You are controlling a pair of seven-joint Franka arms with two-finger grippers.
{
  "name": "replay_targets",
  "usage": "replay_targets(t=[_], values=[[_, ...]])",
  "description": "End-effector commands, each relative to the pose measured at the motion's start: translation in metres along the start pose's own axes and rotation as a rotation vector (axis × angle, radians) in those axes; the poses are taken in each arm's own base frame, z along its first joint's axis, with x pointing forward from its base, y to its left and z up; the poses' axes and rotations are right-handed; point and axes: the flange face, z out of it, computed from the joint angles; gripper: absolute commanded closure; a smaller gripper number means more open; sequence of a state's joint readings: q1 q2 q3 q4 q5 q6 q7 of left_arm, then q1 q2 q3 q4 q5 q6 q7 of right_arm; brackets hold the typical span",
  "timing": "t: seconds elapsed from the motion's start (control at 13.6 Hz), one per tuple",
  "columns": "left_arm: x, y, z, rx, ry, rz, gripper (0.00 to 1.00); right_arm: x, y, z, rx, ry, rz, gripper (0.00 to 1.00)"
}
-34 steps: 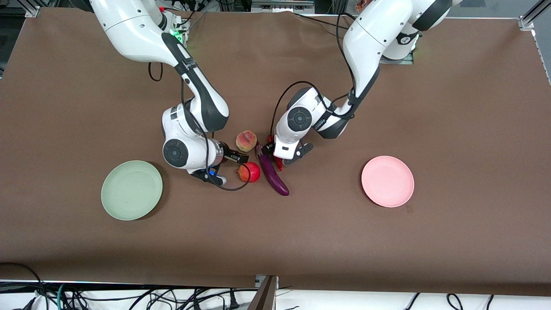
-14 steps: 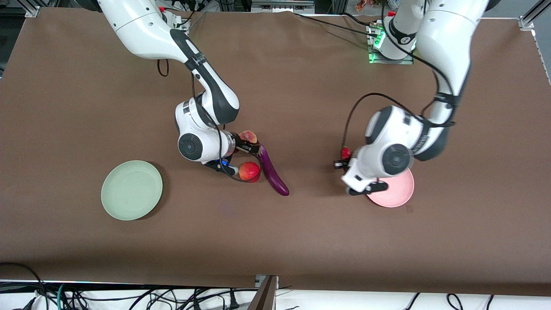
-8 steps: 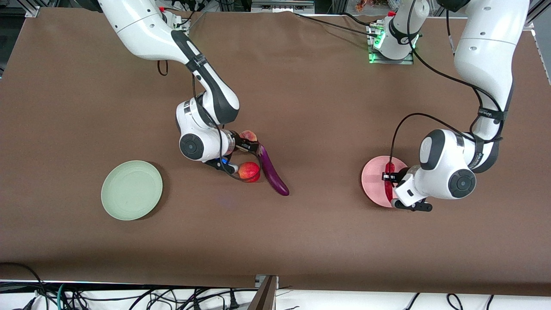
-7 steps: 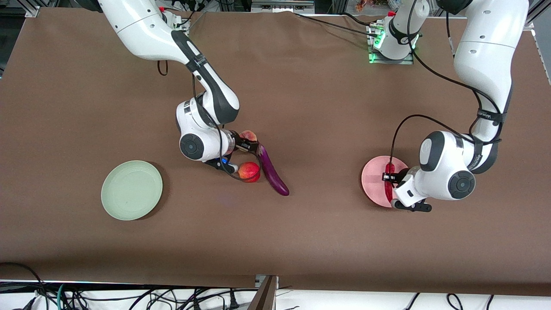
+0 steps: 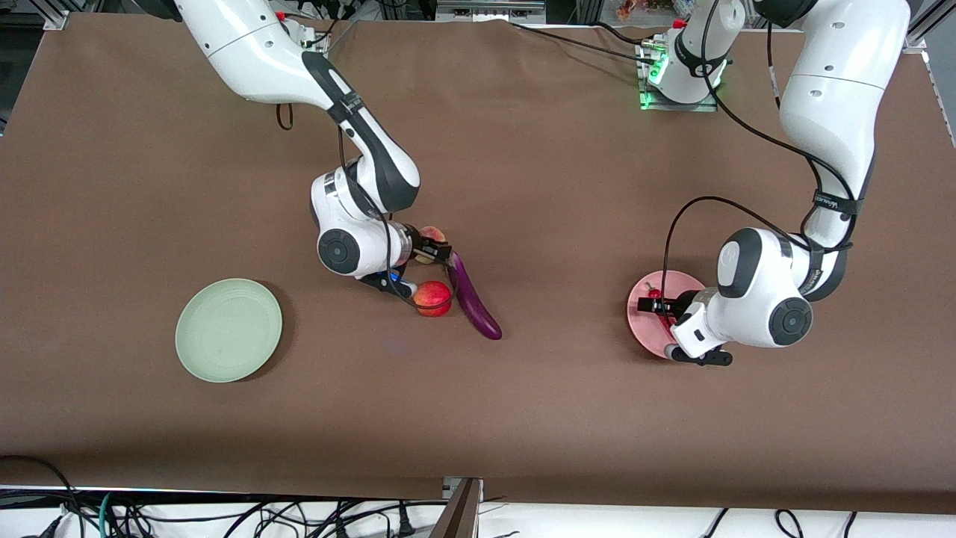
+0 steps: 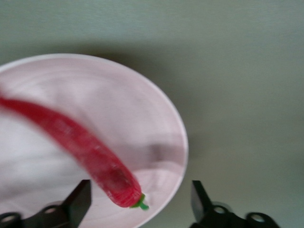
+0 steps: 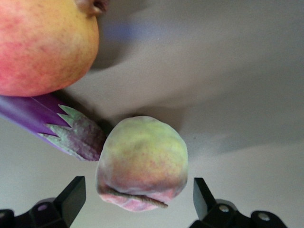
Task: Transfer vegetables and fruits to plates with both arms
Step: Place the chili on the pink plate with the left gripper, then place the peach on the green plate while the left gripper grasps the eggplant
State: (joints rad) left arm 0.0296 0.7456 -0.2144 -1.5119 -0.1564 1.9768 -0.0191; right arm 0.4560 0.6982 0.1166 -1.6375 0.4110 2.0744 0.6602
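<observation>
My left gripper (image 5: 668,327) hangs open over the pink plate (image 5: 642,323). In the left wrist view the red chili pepper (image 6: 90,147) lies loose across the pink plate (image 6: 142,104), clear of both fingers of the left gripper (image 6: 140,197). Only bits of the chili (image 5: 655,294) show from the front. My right gripper (image 5: 432,252) is low and open, with the peach (image 7: 142,164) between its fingers, untouched by either. Beside the peach (image 5: 432,235) are the eggplant (image 5: 472,300) and the red round fruit (image 5: 433,297). The green plate (image 5: 228,329) holds nothing.
In the right wrist view the eggplant's stem (image 7: 76,135) almost touches the peach, and the red round fruit (image 7: 42,45) sits close to it. The peach, the eggplant and the red round fruit lie between the two plates. Cables hang along the table edge nearest the front camera.
My left gripper has opened and let go of the chili over the pink plate, after its wrist moved well across the table to the plate. The right gripper has edged a little closer round the peach.
</observation>
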Motion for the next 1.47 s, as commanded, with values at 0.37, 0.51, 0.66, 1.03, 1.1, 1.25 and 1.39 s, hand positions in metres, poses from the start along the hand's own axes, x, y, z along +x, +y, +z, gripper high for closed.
replay_targets(t=[0.37, 0.51, 0.66, 1.03, 1.1, 1.25, 1.39], values=[[-0.017, 0.133, 0.025, -0.231, -0.078, -0.376, 0.0, 0.004, 0.005, 0.017, 0.011, 0.019, 0.008, 0.06], [-0.019, 0.18, 0.035, -0.288, -0.001, -0.502, 0.0, 0.004, 0.004, 0.016, 0.013, 0.027, 0.002, 0.47], [-0.025, 0.221, 0.058, -0.292, 0.023, -0.617, 0.0, 0.005, 0.003, 0.008, 0.02, 0.031, 0.002, 0.6], [-0.045, 0.29, 0.103, -0.32, 0.094, -0.788, 0.0, 0.011, 0.035, -0.095, 0.018, 0.06, -0.061, 0.66], [-0.05, 0.301, 0.117, -0.319, 0.095, -0.821, 0.01, 0.022, 0.057, -0.12, 0.003, 0.054, -0.09, 0.66], [-0.045, 0.316, 0.129, -0.344, 0.11, -0.886, 0.02, 0.047, 0.102, -0.16, -0.019, 0.049, -0.133, 0.66], [-0.038, 0.313, 0.128, -0.343, 0.128, -0.909, 0.01, 0.08, 0.156, -0.191, -0.032, 0.088, -0.189, 0.66]])
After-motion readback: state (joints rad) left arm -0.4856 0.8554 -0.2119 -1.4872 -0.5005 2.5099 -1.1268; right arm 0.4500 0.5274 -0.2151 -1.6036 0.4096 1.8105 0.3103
